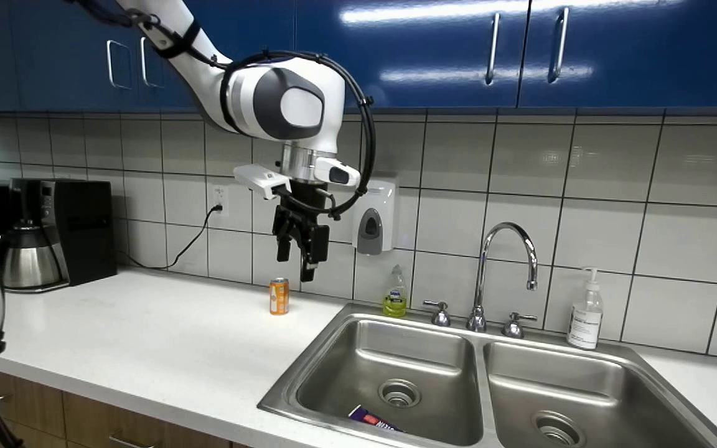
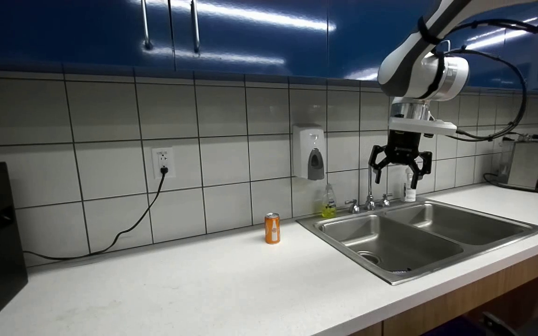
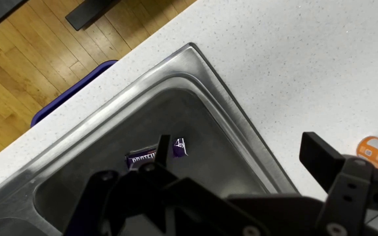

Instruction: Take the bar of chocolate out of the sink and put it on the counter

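Observation:
The bar of chocolate [image 1: 372,418], in a purple wrapper with white letters, lies flat on the floor of a sink basin near its front wall. In an exterior view only a sliver of the bar [image 2: 399,271] shows. In the wrist view a finger covers part of the bar [image 3: 179,148]. The steel double sink [image 1: 482,386] is set into the off-white counter [image 1: 165,336]. My gripper [image 1: 296,264] is open and empty, high above the sink's left side, well apart from the bar; it also shows open in an exterior view [image 2: 396,182] and the wrist view [image 3: 238,141].
An orange can [image 1: 279,296] stands on the counter beside the sink. A curved faucet [image 1: 489,249], a green soap bottle [image 1: 394,295] and a pump bottle [image 1: 585,317] stand along the sink's back. A wall dispenser [image 2: 309,151] and blue cabinets [image 1: 408,56] are behind and above.

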Motion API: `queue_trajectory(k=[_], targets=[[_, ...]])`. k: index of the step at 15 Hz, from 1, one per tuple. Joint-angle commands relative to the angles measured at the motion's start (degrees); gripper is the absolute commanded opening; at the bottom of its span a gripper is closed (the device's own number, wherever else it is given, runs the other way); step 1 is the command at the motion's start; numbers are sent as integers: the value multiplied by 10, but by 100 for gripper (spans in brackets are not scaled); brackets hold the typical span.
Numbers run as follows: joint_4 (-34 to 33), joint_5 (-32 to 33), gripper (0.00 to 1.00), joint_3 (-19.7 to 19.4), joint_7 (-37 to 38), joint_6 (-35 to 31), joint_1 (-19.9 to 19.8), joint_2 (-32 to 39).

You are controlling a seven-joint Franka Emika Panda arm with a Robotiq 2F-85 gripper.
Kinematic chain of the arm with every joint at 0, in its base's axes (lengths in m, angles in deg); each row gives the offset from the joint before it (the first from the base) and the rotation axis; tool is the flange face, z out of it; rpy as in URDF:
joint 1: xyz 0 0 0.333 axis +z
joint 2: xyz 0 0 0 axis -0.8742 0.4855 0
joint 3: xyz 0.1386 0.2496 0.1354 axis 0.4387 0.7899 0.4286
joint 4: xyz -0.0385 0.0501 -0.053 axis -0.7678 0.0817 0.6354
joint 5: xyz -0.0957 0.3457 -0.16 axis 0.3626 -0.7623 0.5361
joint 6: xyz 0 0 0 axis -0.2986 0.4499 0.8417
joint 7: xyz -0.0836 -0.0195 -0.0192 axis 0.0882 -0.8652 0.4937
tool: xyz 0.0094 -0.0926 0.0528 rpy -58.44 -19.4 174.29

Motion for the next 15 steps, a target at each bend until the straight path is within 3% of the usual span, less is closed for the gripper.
queue_trajectory(k=[1,7,15], targets=[[-53,4,100,-13,-23,-13,-12,77],[-153,3,100,-30,-62,-47,-12,224],[-279,0,100,-22,-99,-55,-23,394]])
